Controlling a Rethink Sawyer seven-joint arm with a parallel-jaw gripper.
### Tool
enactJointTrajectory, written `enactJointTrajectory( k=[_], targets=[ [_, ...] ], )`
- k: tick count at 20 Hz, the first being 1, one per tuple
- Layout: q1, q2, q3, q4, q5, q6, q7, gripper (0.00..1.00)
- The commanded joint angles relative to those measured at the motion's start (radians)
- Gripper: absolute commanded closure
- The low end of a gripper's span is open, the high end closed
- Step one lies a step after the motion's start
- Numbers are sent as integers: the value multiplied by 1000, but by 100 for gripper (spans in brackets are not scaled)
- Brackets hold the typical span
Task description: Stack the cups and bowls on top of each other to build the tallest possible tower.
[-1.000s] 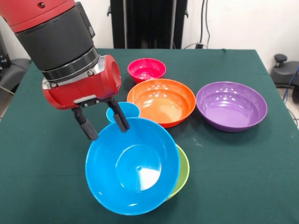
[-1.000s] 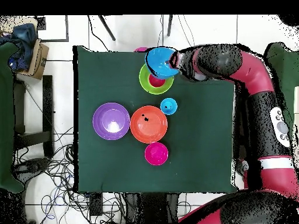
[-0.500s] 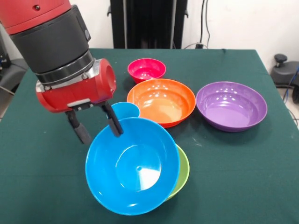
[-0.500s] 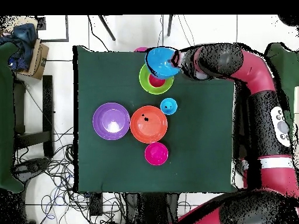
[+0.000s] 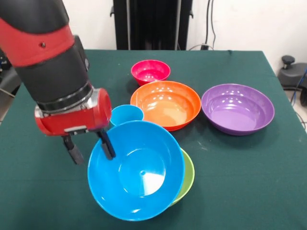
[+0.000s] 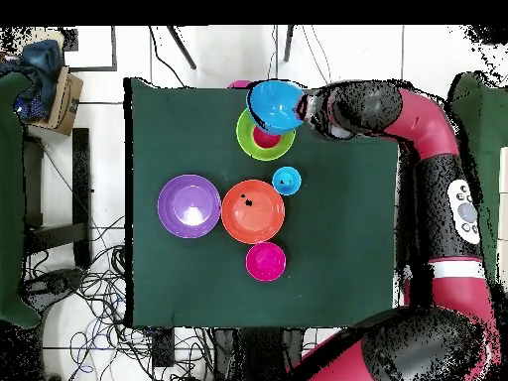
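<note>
Green cloth covers the table. On it, the gripper straddles the blue bowl's rim, tipped over the green bowl. Orange bowl, purple bowl, pink bowl and blue cup sit apart, unstacked.

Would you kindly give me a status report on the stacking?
Gripper straddles blue bowl's rim, bowl tilted over green bowl. No tower yet. Light blue cup just behind.

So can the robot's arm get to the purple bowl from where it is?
Probably yes. The purple bowl sits open on the table with nothing over it, though the end effector is across at the blue bowl.
</note>
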Motion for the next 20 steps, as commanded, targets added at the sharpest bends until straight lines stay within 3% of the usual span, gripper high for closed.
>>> enactJointTrajectory(
  k=[1,7,8,20],
  targets=[
    [56,100,-80,-84,-127,45,-271,0],
    [70,153,-77,-144,-143,39,-265,0],
    [67,158,-72,-142,-133,37,-245,100],
    [74,165,-68,-169,-98,94,-316,100]
  ],
)
